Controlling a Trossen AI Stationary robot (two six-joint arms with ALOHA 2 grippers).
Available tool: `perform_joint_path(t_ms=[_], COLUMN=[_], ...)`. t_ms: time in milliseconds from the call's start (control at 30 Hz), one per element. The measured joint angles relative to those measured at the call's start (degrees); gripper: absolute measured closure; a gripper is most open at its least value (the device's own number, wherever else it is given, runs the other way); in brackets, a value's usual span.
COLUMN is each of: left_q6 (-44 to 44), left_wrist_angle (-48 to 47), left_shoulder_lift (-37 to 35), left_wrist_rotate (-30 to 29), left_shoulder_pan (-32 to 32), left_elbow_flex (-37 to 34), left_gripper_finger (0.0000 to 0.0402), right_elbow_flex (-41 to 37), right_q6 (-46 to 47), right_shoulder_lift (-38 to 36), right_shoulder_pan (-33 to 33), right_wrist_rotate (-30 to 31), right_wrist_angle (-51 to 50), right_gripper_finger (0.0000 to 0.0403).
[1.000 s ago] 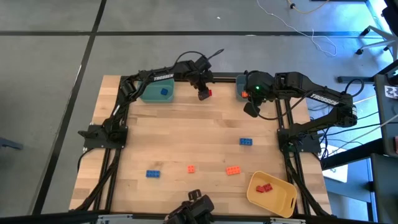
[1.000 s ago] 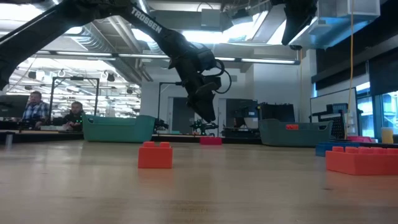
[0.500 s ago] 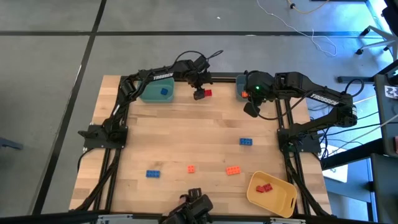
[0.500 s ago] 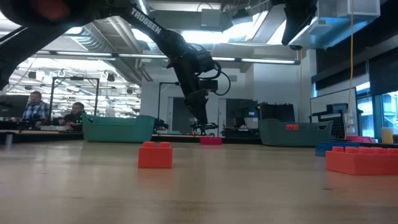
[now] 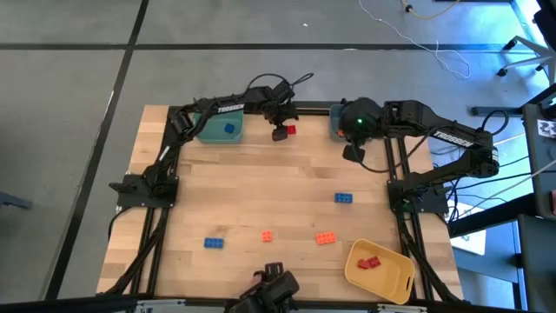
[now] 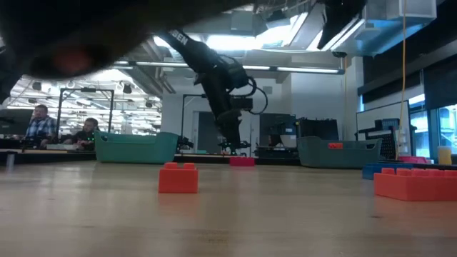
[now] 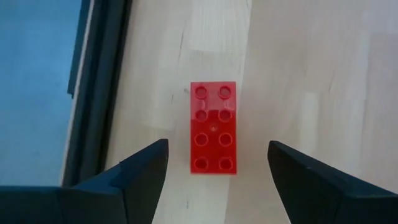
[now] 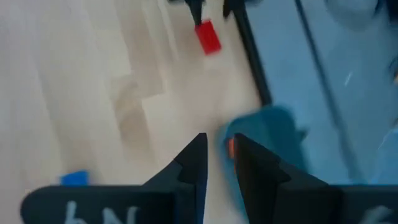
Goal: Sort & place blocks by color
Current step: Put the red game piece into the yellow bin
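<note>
**Now: left gripper spread over a red block at the far edge**

Left gripper (image 5: 280,133) sits at the table's (image 5: 261,191) far edge, fingers spread wide, nothing pinched. In my left wrist view an oblong red block (image 7: 213,127) lies flat on the wood between the two fingers, touching neither. White "TROSSEN" lettering shows on both arms.

Right gripper (image 5: 352,153) hangs near the grey-blue bin (image 5: 334,122); fingers nearly together, gripping nothing I can see.

Teal bin (image 5: 219,128) holds one blue block (image 5: 229,127). Yellow bin (image 5: 382,271) holds red blocks (image 5: 369,262). Loose on the table: two blue blocks (image 5: 344,197), two orange blocks (image 5: 326,237).
</note>
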Motion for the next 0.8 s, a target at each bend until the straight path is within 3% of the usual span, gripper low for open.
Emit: perform_joint_path(t_ms=[133, 800], left_q6=[0.7, 4.5], left_wrist_angle=[-0.2, -3.5], left_shoulder_lift=[1.1, 1.1], left_wrist_rotate=[-0.2, 1.2], left_shoulder_pan=[-0.4, 0.5], left_elbow_flex=[0.0, 0.0], left_gripper_finger=[0.0132, 0.0131], right_elbow_flex=[0.0, 0.0], right_q6=[-7.2, -4.2], right_shoulder_lift=[0.0, 0.0], right_shoulder_pan=[0.0, 0.0], right_wrist_rotate=[-0.7, -2.5], right_wrist_angle=[3.3, 6.6], right_gripper_finger=[0.0324, 0.0324])
